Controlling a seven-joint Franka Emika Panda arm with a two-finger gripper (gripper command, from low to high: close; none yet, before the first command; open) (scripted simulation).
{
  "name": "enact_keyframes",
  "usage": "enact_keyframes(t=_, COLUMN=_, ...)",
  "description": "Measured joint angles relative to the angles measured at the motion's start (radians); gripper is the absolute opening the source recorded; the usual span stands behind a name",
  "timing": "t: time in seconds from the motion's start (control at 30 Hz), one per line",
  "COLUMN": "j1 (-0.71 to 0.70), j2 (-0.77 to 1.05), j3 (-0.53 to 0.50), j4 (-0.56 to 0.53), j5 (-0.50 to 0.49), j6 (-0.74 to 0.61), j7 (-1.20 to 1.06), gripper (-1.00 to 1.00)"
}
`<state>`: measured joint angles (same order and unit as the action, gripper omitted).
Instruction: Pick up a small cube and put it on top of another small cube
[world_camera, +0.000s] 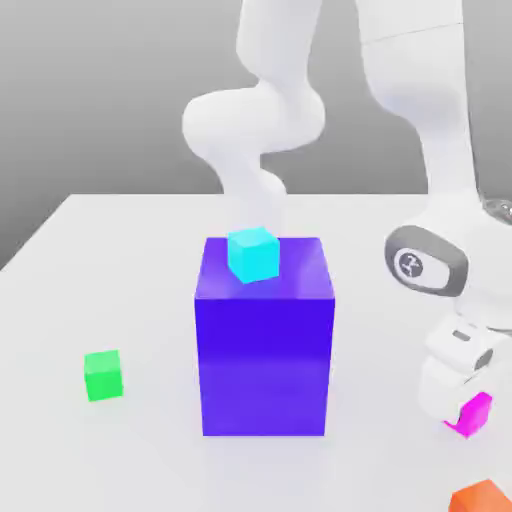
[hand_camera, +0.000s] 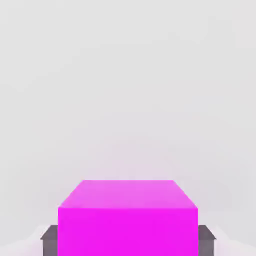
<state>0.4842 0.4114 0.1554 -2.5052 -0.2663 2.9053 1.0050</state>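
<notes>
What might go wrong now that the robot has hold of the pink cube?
The magenta cube might slip from the hand if the grip is weak. The tall blue-purple block stands between it and the green cube, so a low swing could hit the block and topple the cyan cube on top.

The small magenta cube (world_camera: 476, 412) is a plain, vivid pink block, upright and gripped on two opposite sides by the end effector (hand_camera: 128, 240) — it sits low by the tabletop (world_camera: 280, 475), to the exterior view's right of the big blue-purple block (world_camera: 265, 365). The small green cube (world_camera: 103, 376) is plain and bright — flat on the tabletop, to the exterior view's left of that same block and apart from it.
</notes>
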Motion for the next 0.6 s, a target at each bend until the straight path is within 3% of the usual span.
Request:
enact_keyframes(t=0.1, j1=-0.015, j2=-0.028, j3=0.018, j4=-0.007, j5=0.013, j6=-0.023, j7=-0.011, gripper=-1.0)
enact_keyframes(t=0.3, j1=-0.073, j2=-0.201, j3=0.089, j4=-0.029, j5=0.14, j6=-0.134, j7=-0.104, gripper=-1.0)
enact_keyframes(t=0.6, j1=-0.277, j2=-0.32, j3=-0.046, j4=-0.071, j5=0.193, j6=-0.138, j7=-0.248, gripper=-1.0)
